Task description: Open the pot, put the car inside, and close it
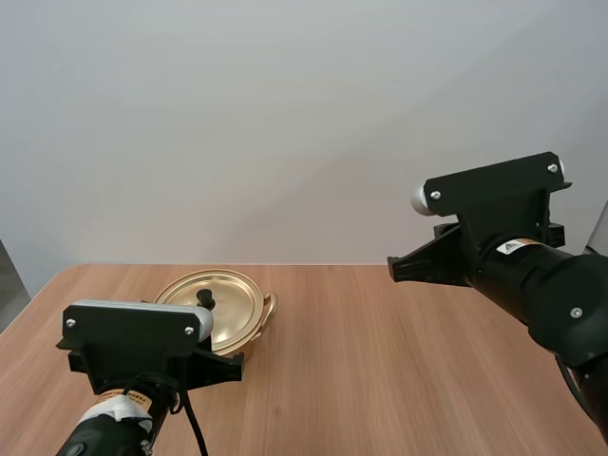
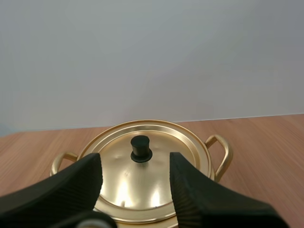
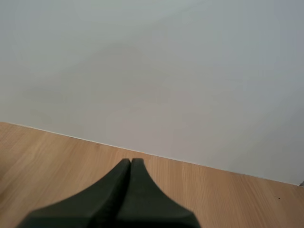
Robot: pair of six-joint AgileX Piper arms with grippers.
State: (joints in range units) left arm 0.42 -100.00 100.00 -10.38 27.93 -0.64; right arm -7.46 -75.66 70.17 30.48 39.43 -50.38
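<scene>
Pot: stands upright on the left part of the desk, toward its far edge. The lid is seated on it, with the black knob pointing straight up. The long axis runs handle to handle. In the left wrist view one handle and the other handle stick out to either side, so this axis lies across the left pincer's line of approach.

Left pincer: open. The two fingers stand well apart with their ribbed inner faces turned to each other. The pot lies directly ahead of it. The knob is centred in the gap between the fingertips but sits beyond them, and no finger touches lid or knob.

Right pincer: closed on nothing, the fingers lying together as one dark wedge. It hangs raised over the right part of the desk, well apart from the pot, with its tip directed toward the desk's middle.

Differences between views: the left wrist view shows both handles and the open fingers. In the high view the left arm's mount covers the pot's near rim and one handle, and only the handle toward the desk's centre shows. The right wrist view shows bare desk beyond the wedge
</scene>
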